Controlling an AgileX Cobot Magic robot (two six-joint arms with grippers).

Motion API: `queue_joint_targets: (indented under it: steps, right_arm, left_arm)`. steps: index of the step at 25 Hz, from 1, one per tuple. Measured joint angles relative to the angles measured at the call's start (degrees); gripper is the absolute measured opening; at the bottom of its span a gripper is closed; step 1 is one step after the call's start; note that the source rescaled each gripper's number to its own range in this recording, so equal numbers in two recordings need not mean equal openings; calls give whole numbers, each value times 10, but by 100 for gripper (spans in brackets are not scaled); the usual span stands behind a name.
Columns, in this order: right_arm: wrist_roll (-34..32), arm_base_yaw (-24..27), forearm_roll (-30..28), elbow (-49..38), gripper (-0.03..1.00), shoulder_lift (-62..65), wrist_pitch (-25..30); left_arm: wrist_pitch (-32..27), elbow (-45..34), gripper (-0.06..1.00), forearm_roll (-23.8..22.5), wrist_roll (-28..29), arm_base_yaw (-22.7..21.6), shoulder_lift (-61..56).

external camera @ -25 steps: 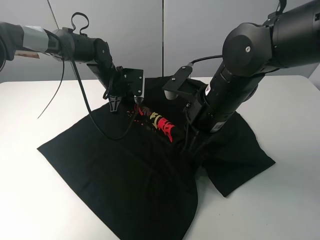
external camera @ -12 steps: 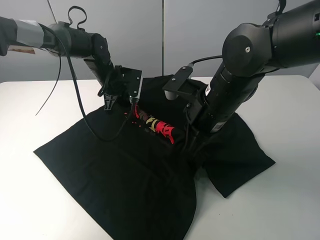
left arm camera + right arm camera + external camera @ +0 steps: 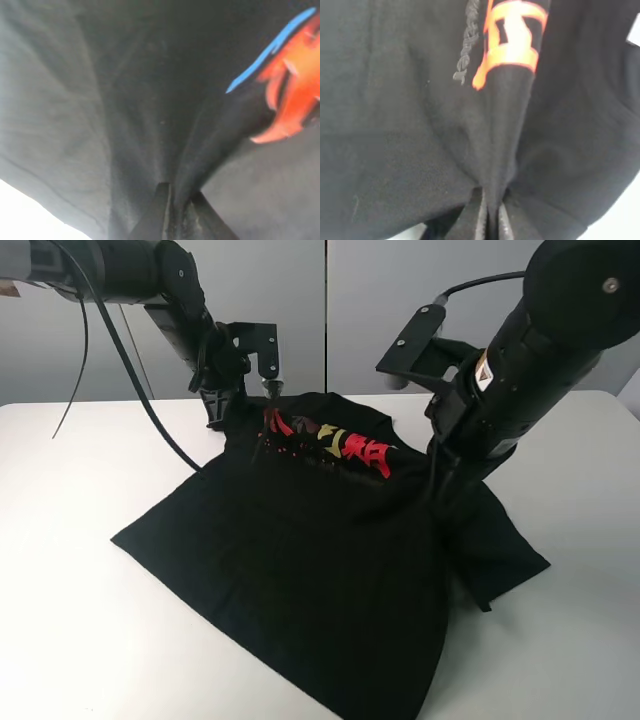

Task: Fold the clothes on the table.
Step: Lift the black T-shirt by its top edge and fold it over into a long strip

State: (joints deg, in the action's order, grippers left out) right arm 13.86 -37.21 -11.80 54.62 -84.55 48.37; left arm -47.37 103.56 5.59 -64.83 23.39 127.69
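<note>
Two pinches: left gripper and right gripper each clamp the T-shirt, one grip per arm.
Left fingers: pressed together on a fold of black cloth, and the fabric fans out in creases from the nip.
Right fingers: pressed together on a ridge of cloth that runs straight up to the orange lettering.
Left grip spot: far-left end of the raised chest edge, right beside the red end of the print.
Right grip spot: right end of the print. The fingertips are mostly hidden under the arm in the high view, so the contact is confirmed from the wrist view only.
Shirt position: middle of the table, between the two arms.
Shirt shape: the chest band is held up off the surface and pulled into a line between the grips. The rest slopes down and lies spread toward the near edge.
Print: red and yellow, face up along the raised line, partly crumpled.
Sleeve: flat on the table, right side, below the right arm.
Cable: black, hangs from the left arm and drops toward the shirt's left edge.
Wall: grey panels behind the table.
</note>
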Motion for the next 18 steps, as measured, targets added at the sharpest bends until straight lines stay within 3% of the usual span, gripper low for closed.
queue_joint_targets:
  steps: [4, 10, 14, 18]
  right_arm:
    - [-14, 0, -47, -1, 1, 42, 38]
    - [-64, 0, -166, -1, 1, 63, 71]
    - [-80, 3, -209, -1, 1, 64, 67]
    - [-93, 46, -219, -1, 1, 64, 32]
  left_arm:
    - [-20, 0, 0, 2, 42, 1, -33]
    - [-57, 0, 0, 12, 118, 3, -90]
    - [-91, 0, 0, 14, 147, 9, -124]
    - [-94, 0, 0, 13, 196, 11, -146]
